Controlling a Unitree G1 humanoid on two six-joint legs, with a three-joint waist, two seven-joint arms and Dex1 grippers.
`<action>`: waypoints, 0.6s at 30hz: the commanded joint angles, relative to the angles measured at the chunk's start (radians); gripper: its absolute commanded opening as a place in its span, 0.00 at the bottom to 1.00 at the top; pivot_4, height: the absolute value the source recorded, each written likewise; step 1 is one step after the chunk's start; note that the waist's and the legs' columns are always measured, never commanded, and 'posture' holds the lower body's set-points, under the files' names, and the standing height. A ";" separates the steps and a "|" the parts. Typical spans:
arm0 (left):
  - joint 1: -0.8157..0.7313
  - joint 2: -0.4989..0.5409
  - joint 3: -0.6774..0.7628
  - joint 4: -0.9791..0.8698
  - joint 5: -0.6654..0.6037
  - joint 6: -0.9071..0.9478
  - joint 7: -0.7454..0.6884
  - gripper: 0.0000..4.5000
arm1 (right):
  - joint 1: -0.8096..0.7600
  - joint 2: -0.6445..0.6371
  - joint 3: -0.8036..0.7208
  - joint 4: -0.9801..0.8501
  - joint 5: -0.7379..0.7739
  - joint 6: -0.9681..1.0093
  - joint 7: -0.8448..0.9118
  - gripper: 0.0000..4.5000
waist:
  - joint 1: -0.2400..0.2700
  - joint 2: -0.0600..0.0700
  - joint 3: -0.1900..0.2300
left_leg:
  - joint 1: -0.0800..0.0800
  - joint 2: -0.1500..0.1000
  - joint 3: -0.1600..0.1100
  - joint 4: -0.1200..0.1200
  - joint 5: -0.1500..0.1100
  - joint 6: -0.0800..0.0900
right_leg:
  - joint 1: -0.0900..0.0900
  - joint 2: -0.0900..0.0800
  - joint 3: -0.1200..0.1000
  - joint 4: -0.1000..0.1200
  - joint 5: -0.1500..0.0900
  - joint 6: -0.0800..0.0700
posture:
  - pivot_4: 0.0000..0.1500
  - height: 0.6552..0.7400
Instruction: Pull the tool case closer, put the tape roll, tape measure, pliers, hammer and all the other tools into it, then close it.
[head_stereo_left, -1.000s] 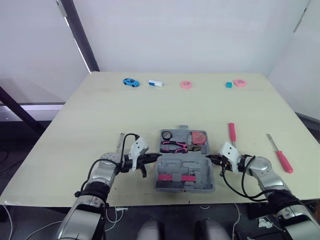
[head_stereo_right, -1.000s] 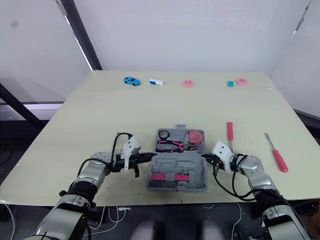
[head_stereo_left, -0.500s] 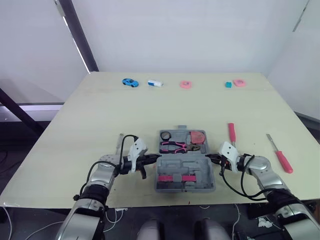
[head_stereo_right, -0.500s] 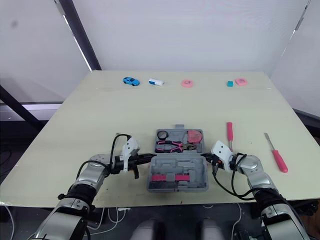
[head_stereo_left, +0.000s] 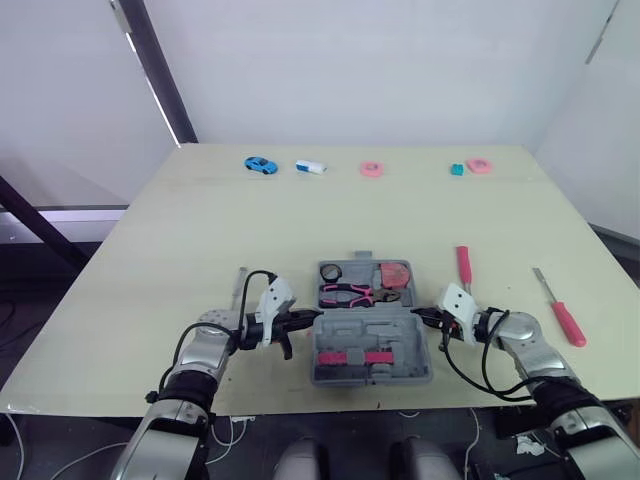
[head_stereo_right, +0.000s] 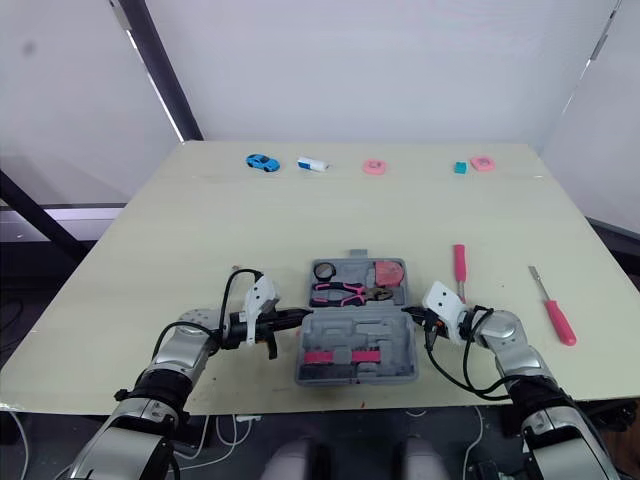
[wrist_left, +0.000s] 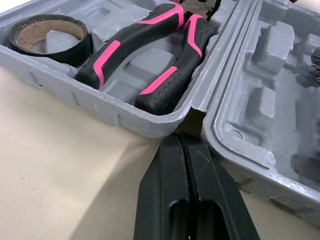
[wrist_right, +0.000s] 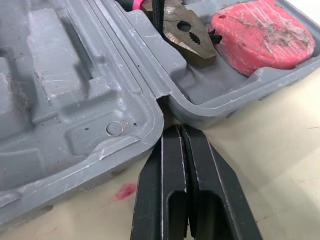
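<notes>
Grey tool case (head_stereo_left: 372, 326) sits open; left gripper (wrist_left: 182, 142) and right gripper (wrist_right: 179, 132), both closed, flank its hinge ends, seemingly to drag it closer.

The pale wooden table (head_stereo_left: 200, 230) carries an open grey plastic tool case (head_stereo_left: 370, 345) by its near edge. A red-handled screwdriver (head_stereo_left: 464, 266) and a longer red-handled tool (head_stereo_left: 560, 310) lie toward the right edge. Along the far edge are a blue toy car (head_stereo_left: 260, 163), a white block (head_stereo_left: 311, 166), a pink disc (head_stereo_left: 372, 169), a teal cube (head_stereo_left: 457, 169) and another pink piece (head_stereo_left: 480, 165).

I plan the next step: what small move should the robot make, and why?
Probably draw the right gripper away from the tool case toward the nearer red screwdriver: the case is close, yet that and another screwdriver lie outside it.
</notes>
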 joint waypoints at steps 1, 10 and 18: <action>0.005 -0.016 -0.036 -0.003 0.014 0.001 -0.029 0.00 | -0.030 0.022 -0.001 -0.006 0.003 -0.027 -0.008 0.01 | 0.000 0.000 0.000 | 0.000 0.000 0.000 0.000 0.000 0.000 | 0.000 0.000 0.000 0.000 0.000 0.000 | 1.00 0.99; 0.010 -0.008 -0.034 -0.008 0.012 0.004 -0.030 0.00 | -0.032 0.031 0.007 0.005 0.003 -0.026 0.001 0.01 | -0.001 0.000 0.000 | 0.000 0.000 0.000 0.000 0.000 0.000 | 0.000 0.000 0.000 0.000 0.000 0.000 | 1.00 0.99; 0.011 0.001 -0.029 -0.007 0.012 0.002 -0.031 0.00 | -0.002 0.031 0.018 -0.039 0.016 0.019 0.041 0.01 | -0.001 0.000 0.000 | 0.000 0.000 0.000 0.000 0.000 0.000 | 0.000 0.000 0.000 0.000 0.000 0.000 | 1.00 0.99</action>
